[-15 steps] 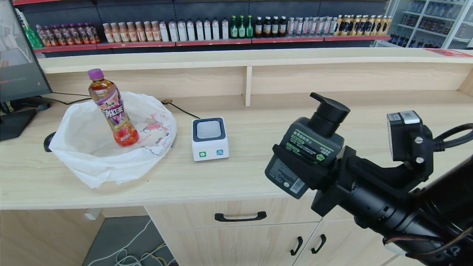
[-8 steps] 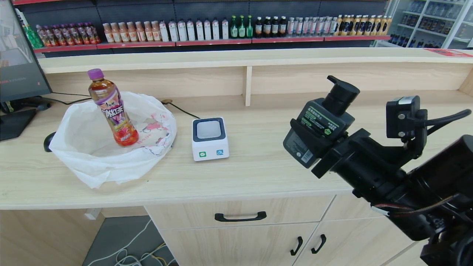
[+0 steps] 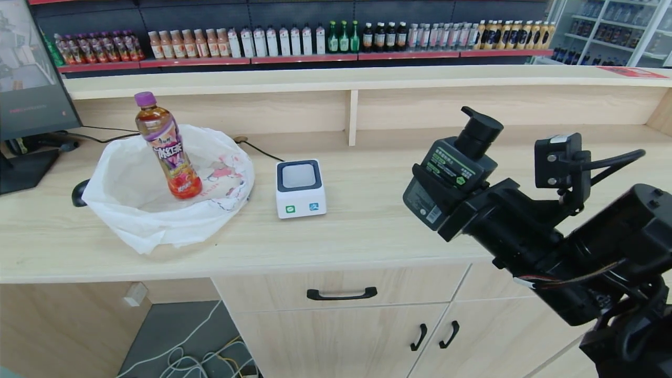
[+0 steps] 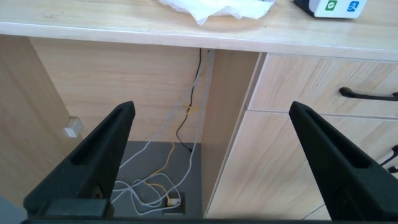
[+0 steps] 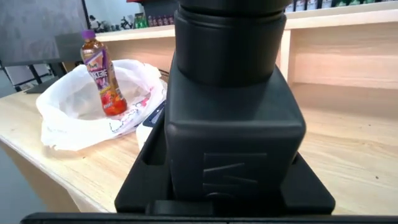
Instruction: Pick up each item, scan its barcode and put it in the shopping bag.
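One held item: pump bottle (image 3: 452, 167), clamped by right gripper (image 3: 438, 195)
Left gripper (image 4: 211, 112): spread apart
Shopping bag (image 3: 123, 212): holds standing tea bottle (image 3: 169, 149)

Light wooden surface (image 3: 378, 231): a white shopping bag (image 3: 136, 215) lies open toward the left end. A small white scanner (image 3: 300, 190) sits just beside it. A black monitor stand (image 3: 23, 170) is at far left.

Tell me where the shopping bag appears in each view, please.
Head view: shopping bag on the counter, to the robot's left of the scanner.
Left wrist view: shopping bag edge at the counter lip.
Right wrist view: shopping bag beyond the pump bottle, tea bottle inside.
Shared landmark: the counter.
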